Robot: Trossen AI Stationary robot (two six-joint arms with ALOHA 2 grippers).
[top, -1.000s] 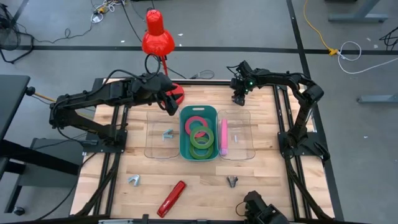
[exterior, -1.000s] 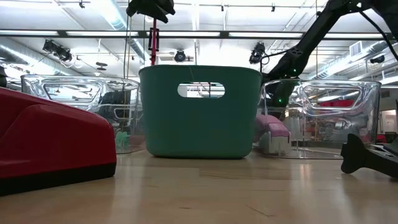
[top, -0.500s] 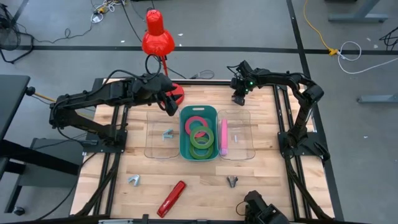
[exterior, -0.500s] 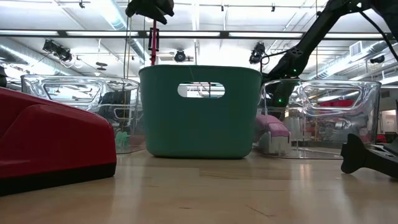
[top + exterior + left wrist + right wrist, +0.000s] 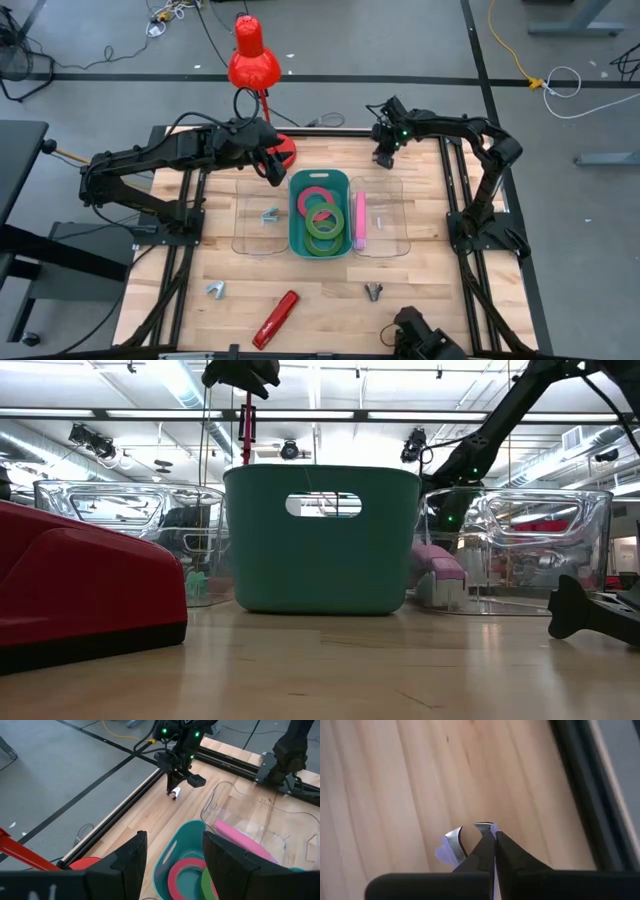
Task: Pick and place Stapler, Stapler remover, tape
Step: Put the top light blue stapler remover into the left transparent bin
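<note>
Sorting appears underway. My right gripper (image 5: 494, 837) is pinched tight on a staple remover (image 5: 454, 847) at the table's (image 5: 420, 290) far edge. I judge it destined for the clear left bin (image 5: 258, 232). Left gripper (image 5: 172, 855) hovers parted and empty beside the teal basket (image 5: 294, 215), clear of the lift path.

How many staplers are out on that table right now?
2. A red stapler lies on the wooden table, apart from the bins. A pink stapler lies inside the right-hand clear plastic bin. More could be hidden in the teal bin.
</note>
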